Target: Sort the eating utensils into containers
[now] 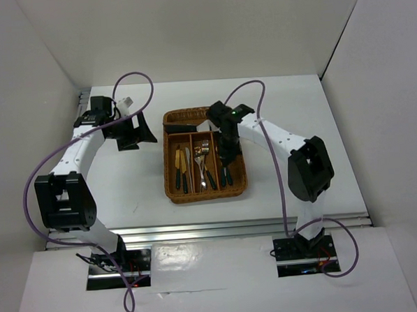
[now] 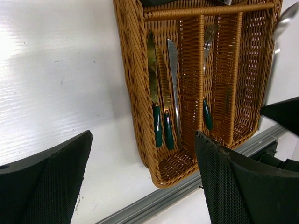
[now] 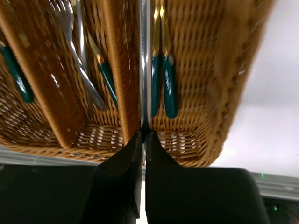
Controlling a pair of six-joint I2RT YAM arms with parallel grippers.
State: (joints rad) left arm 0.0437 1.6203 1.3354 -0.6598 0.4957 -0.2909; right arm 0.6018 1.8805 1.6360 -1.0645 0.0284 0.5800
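Observation:
The brown wicker tray (image 1: 169,173) lies mid-table and also shows in the left wrist view (image 2: 133,84) and the right wrist view (image 3: 219,93). Its left slot holds knives (image 2: 163,79), the middle slot forks (image 3: 77,51), and the right slot two gold utensils with green handles (image 3: 162,88). My right gripper (image 1: 226,153) is low over the tray's right side. In the right wrist view it (image 3: 144,135) is shut on a slim silver utensil (image 3: 144,56), which hangs by the divider between the middle and right slots. My left gripper (image 1: 136,134) is open and empty left of the tray (image 2: 142,186).
An aluminium rail (image 1: 212,229) runs along the table's near edge, close to the tray's near end (image 2: 177,200). White walls enclose the table on three sides. The left arm's purple cable (image 1: 131,80) loops above the far left area.

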